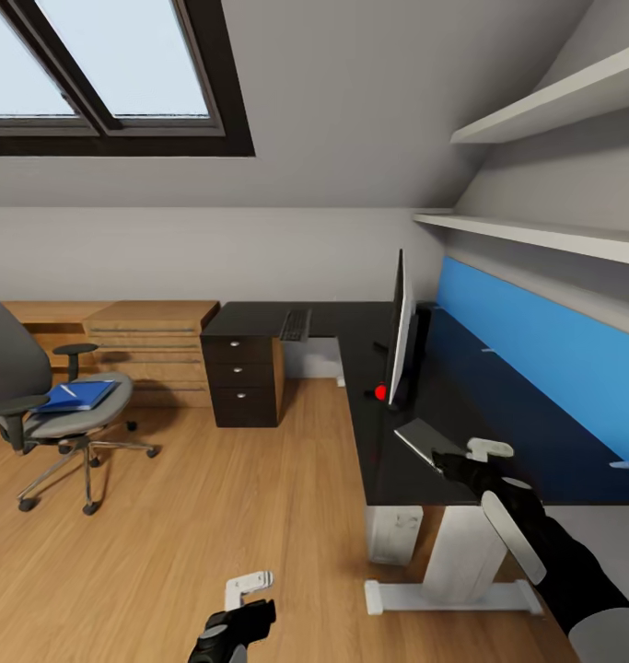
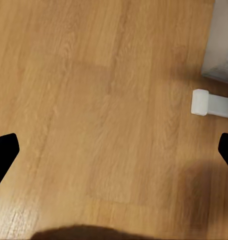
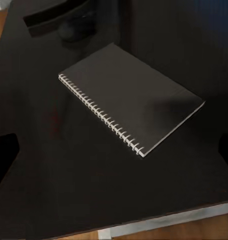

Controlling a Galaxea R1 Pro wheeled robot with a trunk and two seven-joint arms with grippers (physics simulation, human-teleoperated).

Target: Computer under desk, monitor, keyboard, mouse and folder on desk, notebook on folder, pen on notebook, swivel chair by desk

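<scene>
The dark-grey spiral notebook [image 1: 423, 440] [image 3: 131, 97] lies on the black desk [image 1: 369, 442] near its front end. My right gripper [image 1: 480, 453] [image 3: 114, 157] hovers open just above and beside it, holding nothing. The monitor [image 1: 401, 331] stands edge-on behind the notebook, and the keyboard [image 1: 296, 324] lies on the desk's far wing. The pale computer [image 1: 394, 534] stands under the desk. At the left, the swivel chair [image 1: 38, 405] carries the blue folder [image 1: 75, 396] with a thin white pen [image 1: 68, 390] on it. My left gripper [image 1: 250, 589] [image 2: 114, 155] hangs open over the floor.
A black three-drawer unit [image 1: 245, 379] sits under the desk's far wing, with a light-wood chest [image 1: 148, 341] to its left. The desk's white leg and foot [image 1: 466, 562] [image 2: 209, 104] stand near my arms. Shelves [image 1: 535, 235] and a blue wall panel [image 1: 553, 368] run along the right.
</scene>
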